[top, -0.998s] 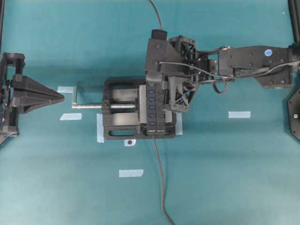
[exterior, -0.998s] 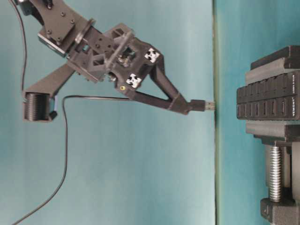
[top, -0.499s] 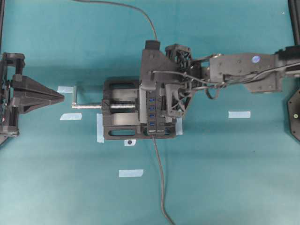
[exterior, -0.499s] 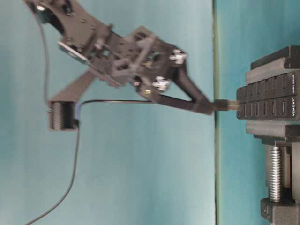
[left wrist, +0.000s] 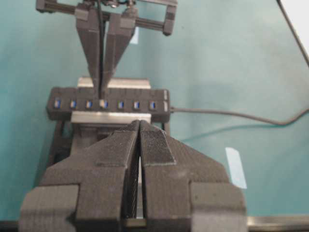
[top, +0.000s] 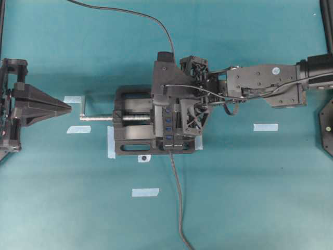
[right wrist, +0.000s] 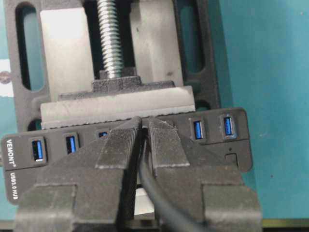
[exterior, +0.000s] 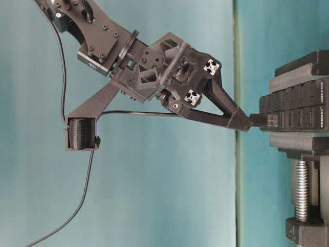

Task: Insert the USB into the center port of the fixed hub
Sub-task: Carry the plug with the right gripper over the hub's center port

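Note:
The fixed hub [top: 169, 134] is a long black strip with a row of blue slots, clamped in a vise. My right gripper [exterior: 247, 122] is shut on the USB [exterior: 271, 121], a small black plug whose thin grey cable [right wrist: 150, 181] runs back between the fingers. In the left wrist view the right gripper's fingers [left wrist: 111, 58] come down on the center port [left wrist: 104, 103]. The plug's metal end is still in full view, just short of the port and not in it. My left gripper [left wrist: 140, 124] is shut and empty, well left of the vise [top: 132, 143].
The vise's silver screw handle [top: 86, 115] points toward the left gripper [top: 65, 107]. The hub's own lead [top: 177, 198] trails toward the near edge. The plug's cable [top: 132, 12] loops off the far side. Pale tape strips [top: 265, 127] [top: 145, 192] mark the teal mat.
The right gripper has carried the plug across the gap to the hub's face and shifted slightly left in the overhead view. The left arm has not moved.

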Controlling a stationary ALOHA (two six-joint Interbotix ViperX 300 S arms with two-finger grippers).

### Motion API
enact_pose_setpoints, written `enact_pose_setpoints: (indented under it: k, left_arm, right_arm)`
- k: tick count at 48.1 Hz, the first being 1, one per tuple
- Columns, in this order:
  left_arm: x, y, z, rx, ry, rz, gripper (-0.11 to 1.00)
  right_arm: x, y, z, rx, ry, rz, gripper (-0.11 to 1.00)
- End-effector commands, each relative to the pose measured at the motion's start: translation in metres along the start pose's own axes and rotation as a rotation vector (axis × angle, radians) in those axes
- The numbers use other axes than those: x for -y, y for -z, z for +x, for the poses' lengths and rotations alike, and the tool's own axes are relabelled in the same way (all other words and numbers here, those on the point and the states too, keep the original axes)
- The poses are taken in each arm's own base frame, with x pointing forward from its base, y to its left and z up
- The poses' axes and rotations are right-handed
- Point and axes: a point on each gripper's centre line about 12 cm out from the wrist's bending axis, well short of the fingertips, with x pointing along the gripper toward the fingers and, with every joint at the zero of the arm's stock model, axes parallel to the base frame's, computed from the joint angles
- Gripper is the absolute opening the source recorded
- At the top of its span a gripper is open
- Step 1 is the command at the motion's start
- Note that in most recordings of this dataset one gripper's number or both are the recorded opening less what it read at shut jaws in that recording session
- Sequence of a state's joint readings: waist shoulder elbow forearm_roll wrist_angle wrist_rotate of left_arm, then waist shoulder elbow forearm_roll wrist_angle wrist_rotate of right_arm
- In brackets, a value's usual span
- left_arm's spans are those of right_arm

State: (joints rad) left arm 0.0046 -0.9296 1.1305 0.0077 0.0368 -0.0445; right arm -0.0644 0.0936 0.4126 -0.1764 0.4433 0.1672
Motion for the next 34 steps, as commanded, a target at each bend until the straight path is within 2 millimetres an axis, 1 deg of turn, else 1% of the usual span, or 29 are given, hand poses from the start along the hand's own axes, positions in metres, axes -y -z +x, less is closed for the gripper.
enact_pose_setpoints:
  k: [1, 24, 34]
  left_arm:
    - [0.0, -0.0081, 0.0006, 0.02, -0.001, 0.0, 0.0]
    - [-0.0001, -0.0062, 0.0006, 0.015, -0.001, -0.002, 0.0]
    - [-0.0001, -0.0056, 0.0007, 0.014, -0.001, -0.002, 0.0]
  right_arm:
    - [-0.0016, -0.0143, -0.0091, 0.049, -0.005, 0.015, 0.08]
    - [-0.0035, -0.0088, 0.0004, 0.022, -0.01, 0.023, 0.08]
    - [-0.0045, -0.0106, -0.001, 0.023, -0.015, 0.032, 0.08]
